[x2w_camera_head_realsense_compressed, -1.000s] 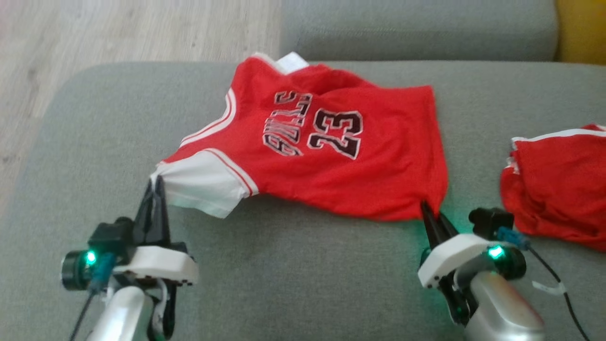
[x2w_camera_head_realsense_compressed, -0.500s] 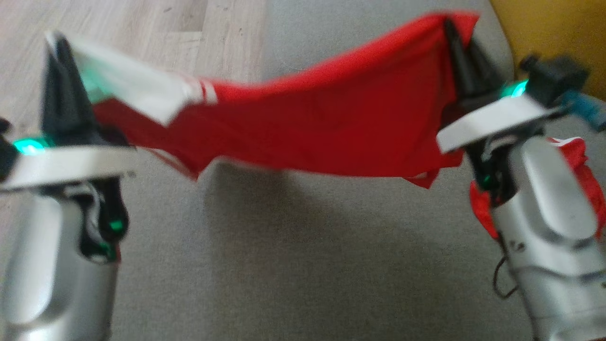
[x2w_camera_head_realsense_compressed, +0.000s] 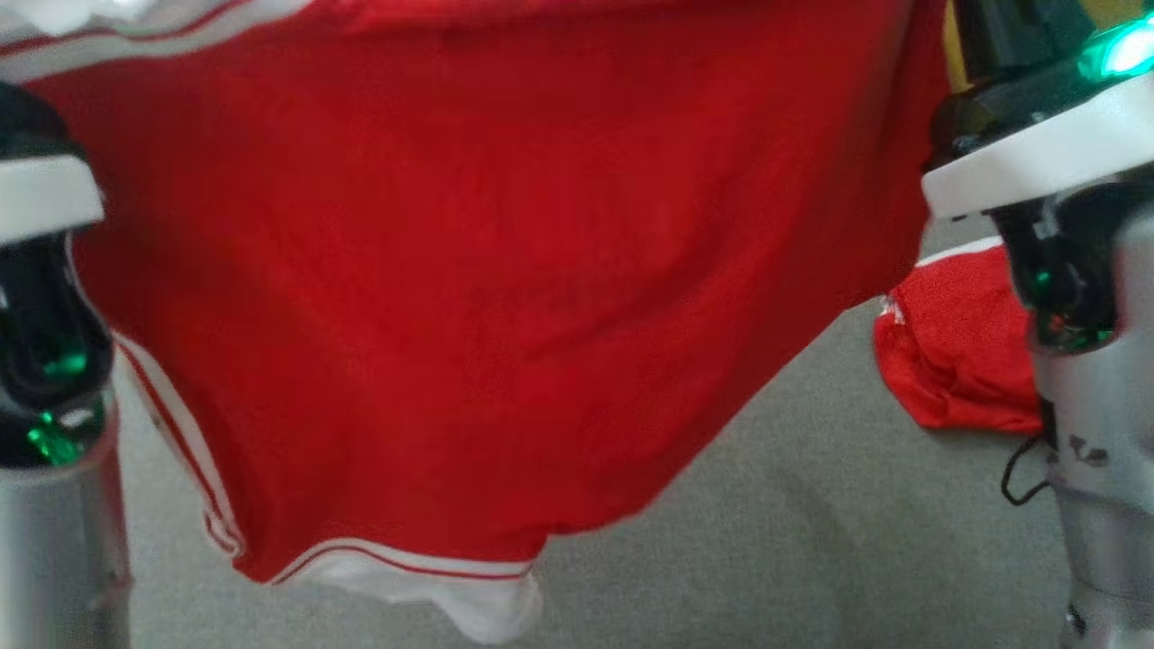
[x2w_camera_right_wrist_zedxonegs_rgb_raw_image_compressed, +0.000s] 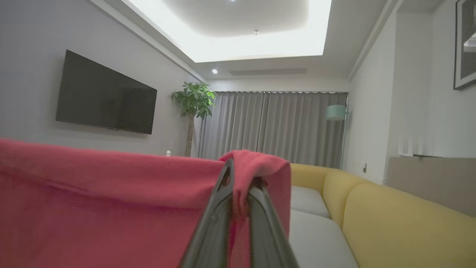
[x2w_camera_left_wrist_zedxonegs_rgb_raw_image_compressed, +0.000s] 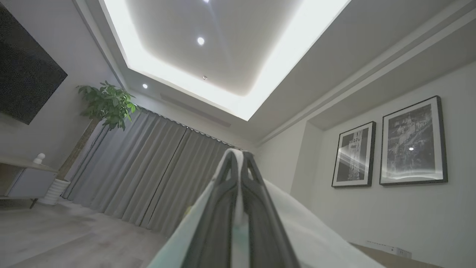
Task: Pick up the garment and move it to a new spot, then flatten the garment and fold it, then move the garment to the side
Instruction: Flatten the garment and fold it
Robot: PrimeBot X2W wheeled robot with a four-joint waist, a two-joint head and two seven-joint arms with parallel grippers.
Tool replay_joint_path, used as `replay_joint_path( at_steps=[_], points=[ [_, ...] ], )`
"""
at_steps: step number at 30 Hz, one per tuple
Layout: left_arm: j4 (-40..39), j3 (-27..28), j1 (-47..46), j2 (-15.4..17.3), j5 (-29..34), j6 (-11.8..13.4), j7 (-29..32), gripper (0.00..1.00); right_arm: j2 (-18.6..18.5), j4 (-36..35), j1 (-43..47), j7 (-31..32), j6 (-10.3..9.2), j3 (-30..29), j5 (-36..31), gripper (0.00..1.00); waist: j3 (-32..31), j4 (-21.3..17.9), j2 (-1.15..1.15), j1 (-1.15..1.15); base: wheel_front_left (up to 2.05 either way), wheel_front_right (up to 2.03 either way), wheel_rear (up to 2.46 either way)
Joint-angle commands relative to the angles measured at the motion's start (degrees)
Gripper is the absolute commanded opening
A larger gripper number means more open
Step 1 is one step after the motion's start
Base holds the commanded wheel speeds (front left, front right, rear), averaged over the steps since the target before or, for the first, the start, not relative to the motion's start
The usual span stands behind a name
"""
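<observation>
The garment (x2w_camera_head_realsense_compressed: 469, 270), a red jersey with white trim and a white sleeve, hangs spread out in the air close to the head camera, above the grey cushion (x2w_camera_head_realsense_compressed: 811, 541). The left wrist view has my left gripper (x2w_camera_left_wrist_zedxonegs_rgb_raw_image_compressed: 236, 160) shut on the white sleeve cloth (x2w_camera_left_wrist_zedxonegs_rgb_raw_image_compressed: 297, 227), fingers pointing up toward the ceiling. My right gripper (x2w_camera_right_wrist_zedxonegs_rgb_raw_image_compressed: 240, 176) is shut on a red corner of the garment (x2w_camera_right_wrist_zedxonegs_rgb_raw_image_compressed: 111, 204), which drapes over its tips. In the head view my left wrist (x2w_camera_head_realsense_compressed: 41, 297) and right wrist (x2w_camera_head_realsense_compressed: 1046, 171) flank the cloth, with the fingertips above the picture's top edge.
A second red piece of clothing (x2w_camera_head_realsense_compressed: 956, 361) lies crumpled on the grey cushion at the right, beside my right forearm (x2w_camera_head_realsense_compressed: 1100, 469). A yellow sofa (x2w_camera_right_wrist_zedxonegs_rgb_raw_image_compressed: 390, 223) stands beyond the cushion. A cable (x2w_camera_head_realsense_compressed: 1019, 478) hangs by the right arm.
Both grippers have lifted the garment off the cushion, from lying flat to hanging high and close before the head camera. The grips on the sleeve and the hem corner have held.
</observation>
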Motion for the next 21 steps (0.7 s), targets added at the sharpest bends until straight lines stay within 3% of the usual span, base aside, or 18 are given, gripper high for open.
replay_joint_path(
  at_steps=[1,5,10,16,21],
  points=[
    [0.1,2.2,-4.2,2.7,-0.2,0.1,1.2,0.00,0.5,-1.4,-1.9,1.2,-0.04,-0.3,0.8,0.00,3.1,-0.7,0.00,0.00,0.00,0.00,0.00],
    [9.2,0.6,-10.2,5.2,0.5,-2.5,2.3,0.00,-1.3,4.2,-7.4,2.0,-0.04,0.5,0.5,0.00,9.5,-1.0,0.00,0.00,0.00,0.00,0.00],
    [27.2,-2.0,-23.2,6.9,3.5,-7.1,-1.7,0.00,-4.0,20.5,-20.3,-3.3,-0.04,6.3,-0.5,0.00,16.2,-0.3,0.00,0.00,0.00,0.00,0.00],
    [43.8,-2.5,-37.9,5.5,5.4,-9.4,-10.2,0.00,-4.0,41.1,-35.8,-15.3,-0.04,7.7,-2.8,0.00,19.2,2.2,0.00,0.00,0.00,0.00,0.00],
    [52.4,-5.7,-40.0,3.3,6.1,-13.5,-14.0,0.00,-2.8,52.6,-39.0,-22.7,-0.04,8.3,-3.4,0.00,18.7,4.4,0.00,0.00,0.00,0.00,0.00]
  ],
)
